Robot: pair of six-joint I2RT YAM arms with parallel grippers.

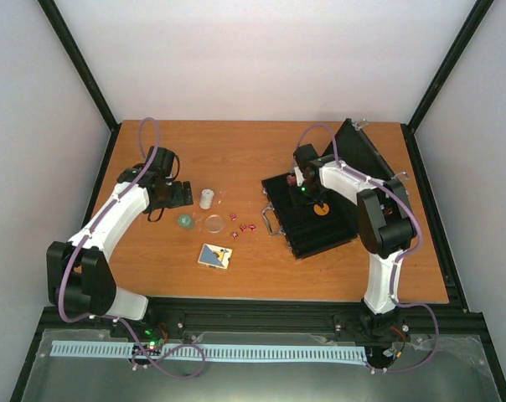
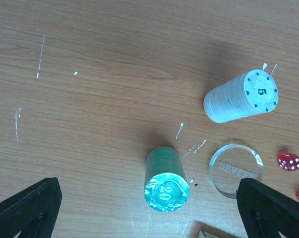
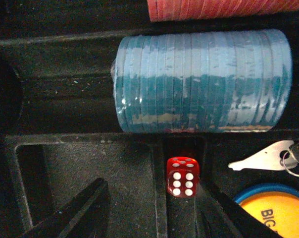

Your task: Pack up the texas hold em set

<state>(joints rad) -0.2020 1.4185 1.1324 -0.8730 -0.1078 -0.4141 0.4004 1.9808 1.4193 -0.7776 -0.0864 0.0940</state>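
The black case (image 1: 296, 237) lies open at the right, its lid (image 1: 366, 155) raised. My right gripper (image 1: 307, 197) hangs over the tray. In the right wrist view it (image 3: 153, 198) is open, and a red die (image 3: 182, 176) rests in a narrow slot just ahead of its fingertips, untouched. A blue chip stack (image 3: 204, 82) and red chips (image 3: 224, 9) lie in slots beyond, with an orange disc (image 3: 273, 210) at the right. My left gripper (image 2: 148, 198) is open above the teal stack (image 2: 165, 178). The white stack (image 2: 241, 96), clear disc (image 2: 235, 168) and loose dice (image 2: 289, 161) sit nearby.
A card deck (image 1: 214, 255) lies on the wooden table (image 1: 152, 268) near the front. A metal key (image 3: 261, 158) rests in the case beside the orange disc. The case handle (image 1: 271, 219) points toward the dice (image 1: 245, 226).
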